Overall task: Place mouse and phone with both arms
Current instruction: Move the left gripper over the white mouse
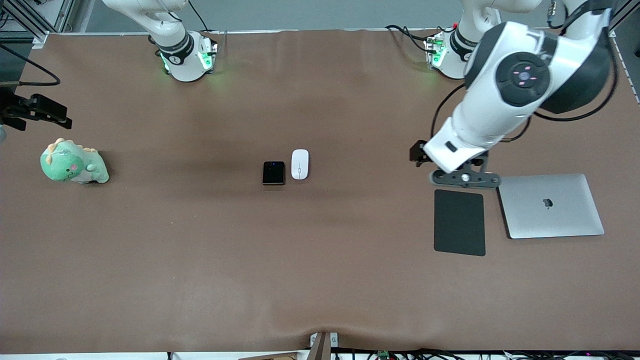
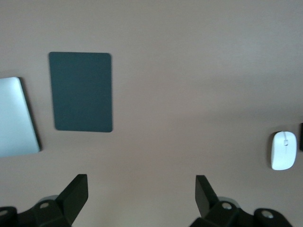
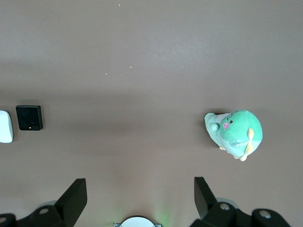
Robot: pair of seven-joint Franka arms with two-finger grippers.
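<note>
— Brown covers the whole tabletop [image 1: 200, 260]. Where is the mouse?

— The white mouse [image 1: 300, 164] lies flat about midway between the two arms' ends. Take it as the landmark: the black phone [image 1: 273, 173] lies just beside it, toward the right arm's end, apart from it by a thin gap and a touch nearer to the front camera.

— And the claws?

— The left claw [image 2: 142, 194] hangs over bare tabletop toward the left arm's end from the mouse, well apart from it; its fingers [image 2: 75, 191] are spread wide and pinch nothing. The right claw [image 3: 139, 194] hangs over bare tabletop toward the right arm's end from the mouse, also spread wide with nothing between its fingers [image 3: 73, 196].

— Anything else lying about?

— A matte black mouse pad [image 1: 459, 222] lies toward the left arm's end from the mouse and nearer to the front camera. A closed silver laptop [image 1: 551, 205] lies just beside that pad, still farther from the mouse. A green plush dinosaur [image 1: 73, 163] sits well apart from the mouse, toward the right arm's end.
</note>
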